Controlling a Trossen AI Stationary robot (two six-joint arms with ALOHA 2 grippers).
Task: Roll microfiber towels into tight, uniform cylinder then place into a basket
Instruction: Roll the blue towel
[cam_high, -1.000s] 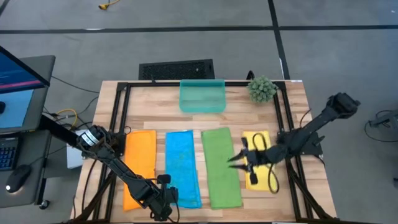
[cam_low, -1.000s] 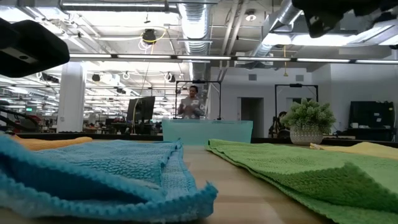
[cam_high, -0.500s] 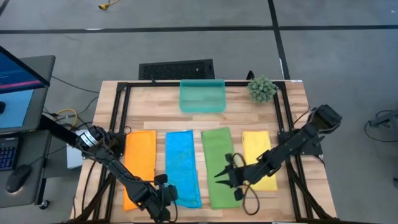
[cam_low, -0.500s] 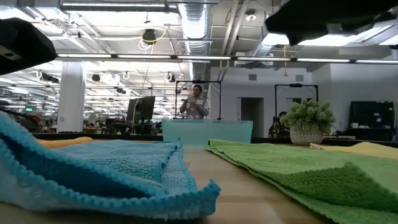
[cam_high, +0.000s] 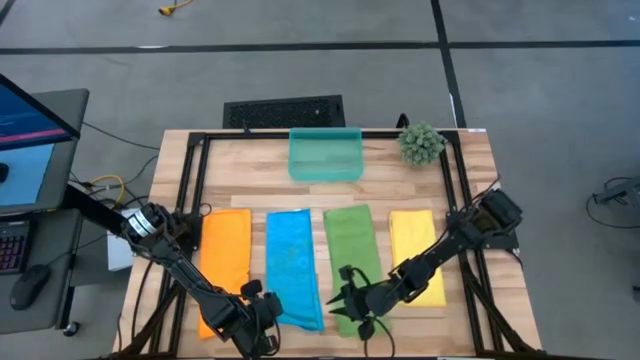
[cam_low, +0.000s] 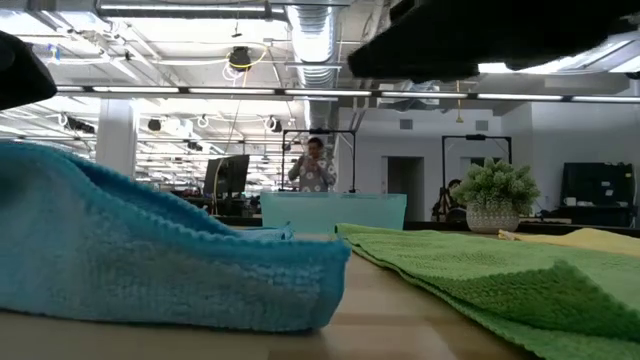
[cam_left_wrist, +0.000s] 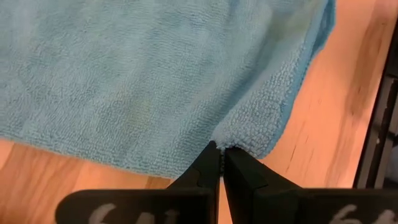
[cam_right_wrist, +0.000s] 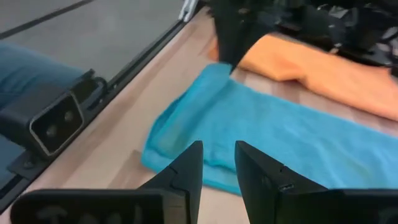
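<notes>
Left gripper (cam_left_wrist: 221, 152), clenched on blue towel (cam_high: 290, 265) edge, has lifted it; right gripper (cam_right_wrist: 217, 163), fingers parted, has arrived alongside.

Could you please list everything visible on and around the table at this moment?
Orange microfiber towel: one, flat, leftmost on the table.
Bright blue microfiber towel: one, second from left, near corner lifted.
Green microfiber towel: one, flat, third.
Yellow microfiber towel: one, flat, rightmost.
Translucent teal plastic basket: one, far edge, centre.
Spiky green plant ball: one, far right corner.
Wooden table: one, black frame.
Person: one, in the room behind.
Left gripper: pinching the blue towel's near corner.
Right gripper: open, over the green towel's near end.
</notes>
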